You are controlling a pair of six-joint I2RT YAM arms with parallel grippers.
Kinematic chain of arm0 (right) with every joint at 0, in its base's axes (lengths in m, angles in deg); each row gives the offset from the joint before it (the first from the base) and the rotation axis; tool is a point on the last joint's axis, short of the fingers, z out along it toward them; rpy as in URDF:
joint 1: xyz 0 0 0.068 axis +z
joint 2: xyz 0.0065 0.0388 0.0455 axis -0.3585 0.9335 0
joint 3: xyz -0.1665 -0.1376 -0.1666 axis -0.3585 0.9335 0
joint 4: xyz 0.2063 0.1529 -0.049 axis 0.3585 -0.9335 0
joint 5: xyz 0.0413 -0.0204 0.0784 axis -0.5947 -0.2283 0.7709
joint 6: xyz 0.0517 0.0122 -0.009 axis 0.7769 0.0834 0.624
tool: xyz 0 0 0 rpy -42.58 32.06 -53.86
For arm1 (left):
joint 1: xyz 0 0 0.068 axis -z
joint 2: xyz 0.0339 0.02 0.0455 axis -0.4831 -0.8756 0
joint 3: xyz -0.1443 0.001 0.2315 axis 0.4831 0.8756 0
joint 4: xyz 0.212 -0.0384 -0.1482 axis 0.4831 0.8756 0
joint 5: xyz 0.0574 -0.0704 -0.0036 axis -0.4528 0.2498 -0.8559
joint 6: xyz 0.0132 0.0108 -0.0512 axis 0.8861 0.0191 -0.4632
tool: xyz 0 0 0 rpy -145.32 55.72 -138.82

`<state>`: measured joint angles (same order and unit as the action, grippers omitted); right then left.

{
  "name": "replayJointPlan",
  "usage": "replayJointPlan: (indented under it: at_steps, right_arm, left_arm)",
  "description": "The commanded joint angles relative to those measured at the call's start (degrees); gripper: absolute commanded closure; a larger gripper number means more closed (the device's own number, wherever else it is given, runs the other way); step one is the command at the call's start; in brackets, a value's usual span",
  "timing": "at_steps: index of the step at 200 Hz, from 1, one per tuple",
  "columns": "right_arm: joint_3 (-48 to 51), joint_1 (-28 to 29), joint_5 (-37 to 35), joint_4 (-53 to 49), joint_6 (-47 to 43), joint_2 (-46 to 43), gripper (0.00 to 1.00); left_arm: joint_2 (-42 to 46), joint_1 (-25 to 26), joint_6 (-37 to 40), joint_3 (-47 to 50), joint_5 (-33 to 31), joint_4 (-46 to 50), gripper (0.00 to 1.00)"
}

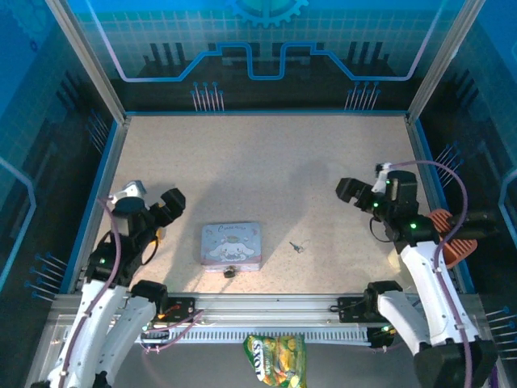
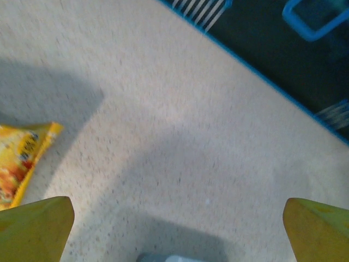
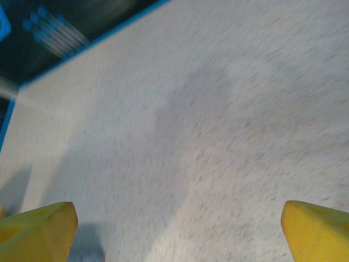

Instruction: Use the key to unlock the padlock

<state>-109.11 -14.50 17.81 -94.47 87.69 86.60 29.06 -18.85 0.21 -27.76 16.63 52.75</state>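
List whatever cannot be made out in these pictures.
Tiny dark metal padlock, top view: too small to tell whether its shackle is latched; it lies at the near edge of the lilac printed tin.
Thin dark-grey metal key, top view: too small to tell which end is the blade.
Yellow printed packet, left wrist view: cut off by the left edge, print blurred.

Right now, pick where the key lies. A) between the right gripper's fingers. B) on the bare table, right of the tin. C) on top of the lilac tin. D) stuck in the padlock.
B: the key lies flat on the table, apart from the lilac tin on its right side, while the padlock sits at the tin's near edge.
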Motion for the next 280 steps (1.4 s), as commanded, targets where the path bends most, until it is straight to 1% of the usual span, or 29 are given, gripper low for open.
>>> replayJointPlan:
  at_steps: [1, 15, 31, 44, 54, 76, 98, 117, 135, 157, 190, 219, 280]
  right_arm:
    - [-2.88, 8.81, -7.02, -7.52, -4.37, 1.14, 0.03]
    - [-2.70, 14.33, -9.80, -9.25, -4.00, 2.83, 0.05]
    - [-1.56, 19.02, -10.11, -9.76, -2.14, 4.80, 0.08]
    - [0.43, 21.94, -10.02, -8.80, 0.01, 6.39, 0.10]
    - [1.78, 23.35, -8.83, -8.00, 1.99, 8.19, 0.12]
    - [4.40, 26.12, -3.06, -4.59, 5.59, 12.89, 0.19]
    - [5.73, 29.56, -3.92, -3.23, 9.06, 17.86, 0.23]
    - [6.87, 31.35, -4.32, -1.56, 12.27, 21.36, 0.29]
    - [7.70, 32.24, -3.12, 0.56, 14.65, 23.81, 0.37]
    - [7.74, 33.15, -3.93, 1.22, 15.82, 25.60, 0.43]
    - [8.35, 33.90, -4.92, 1.84, 16.85, 26.87, 0.47]
    - [8.72, 34.25, -3.26, 4.45, 18.06, 29.00, 0.51]
    - [7.36, 35.16, -4.04, 5.73, 16.13, 33.85, 0.57]
  left_arm:
    - [-4.40, 4.57, -1.55, 2.00, 3.87, 0.22, 0.01]
    - [-5.47, 9.82, -2.86, 2.95, 2.21, -1.51, 0.01]
    - [-6.14, 16.14, -3.67, 3.56, -1.01, -2.63, 0.01]
    - [-6.68, 19.47, -3.71, 4.02, -2.83, -3.10, 0.01]
    - [-6.92, 20.86, -4.05, 4.77, -3.33, -3.95, 0.01]
    - [-7.61, 22.45, -5.27, 5.99, -3.12, -6.49, 0.01]
    - [-8.52, 24.32, -6.88, 6.08, -3.05, -6.76, 0.01]
    - [-8.64, 26.49, -7.59, 6.81, -3.48, -8.76, 0.01]
    - [-9.02, 27.38, -8.06, 7.89, -3.49, -11.32, 0.01]
    - [-10.16, 27.77, -8.86, 9.22, -2.97, -14.61, 0.01]
    - [-11.41, 28.43, -9.06, 9.70, -2.61, -16.87, 0.01]
    - [-11.30, 28.63, -8.82, 10.20, -2.66, -17.90, 0.01]
    - [-11.52, 28.64, -8.61, 10.30, -3.41, -19.11, 0.01]
